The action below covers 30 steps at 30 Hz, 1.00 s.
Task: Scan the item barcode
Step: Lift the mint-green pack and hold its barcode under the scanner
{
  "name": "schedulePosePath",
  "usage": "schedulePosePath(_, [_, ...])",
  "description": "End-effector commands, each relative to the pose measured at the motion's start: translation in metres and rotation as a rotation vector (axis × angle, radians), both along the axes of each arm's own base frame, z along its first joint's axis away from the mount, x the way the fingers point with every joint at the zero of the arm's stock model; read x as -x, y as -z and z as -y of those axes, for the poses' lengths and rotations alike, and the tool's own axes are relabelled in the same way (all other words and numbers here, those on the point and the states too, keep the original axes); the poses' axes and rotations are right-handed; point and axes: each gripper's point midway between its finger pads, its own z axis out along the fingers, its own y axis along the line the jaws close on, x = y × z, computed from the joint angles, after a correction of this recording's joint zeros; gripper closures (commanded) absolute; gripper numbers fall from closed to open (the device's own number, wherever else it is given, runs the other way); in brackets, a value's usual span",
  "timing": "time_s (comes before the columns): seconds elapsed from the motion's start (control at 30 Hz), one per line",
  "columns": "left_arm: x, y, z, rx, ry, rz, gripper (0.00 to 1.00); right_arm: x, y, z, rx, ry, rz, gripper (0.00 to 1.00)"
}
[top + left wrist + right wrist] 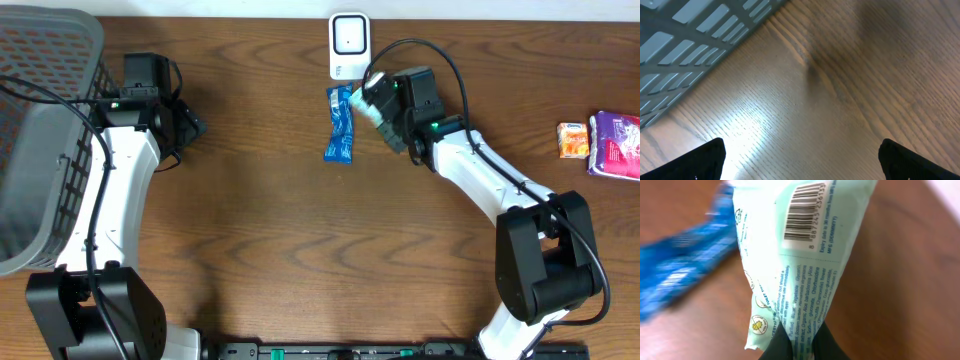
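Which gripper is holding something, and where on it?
The right gripper pinches the pale green packet at its end seam; the left gripper is open, empty.

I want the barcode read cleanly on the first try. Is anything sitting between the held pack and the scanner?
Nothing visible does. The right hand holds the pale green wipes pack just below the white scanner. The blue packet lies on the table to the pack's left, off that line.

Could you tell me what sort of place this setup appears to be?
Probably a mock shop checkout on a wooden table: a white barcode scanner, a grey shopping basket, and packaged goods waiting at the side.
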Motion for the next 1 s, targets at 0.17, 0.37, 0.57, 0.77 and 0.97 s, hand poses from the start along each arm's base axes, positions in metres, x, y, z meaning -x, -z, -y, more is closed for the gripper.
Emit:
schedulePosePath(0.17, [0.001, 0.001, -0.003, -0.007, -0.017, -0.004, 0.02, 0.046, 0.009, -0.042, -0.112, -0.305, -0.142, 0.99])
schedulePosePath(0.37, [0.001, 0.001, -0.003, -0.007, -0.017, -0.004, 0.02, 0.033, 0.01, -0.026, -0.019, -0.252, -0.097, 0.99])
schedulePosePath(0.57, [0.001, 0.001, -0.003, -0.007, -0.017, -0.004, 0.02, -0.016, -0.028, 0.02, 0.068, 0.14, 0.117, 0.99])
schedulePosePath(0.77, [0.001, 0.001, -0.003, -0.007, -0.017, -0.004, 0.02, -0.044, -0.093, 0.068, 0.195, 0.399, 0.394, 0.99])
schedulePosePath(0.97, [0.001, 0.001, -0.003, -0.007, -0.017, -0.004, 0.02, -0.038, -0.071, 0.106, 0.383, 0.53, 0.362, 0.99])
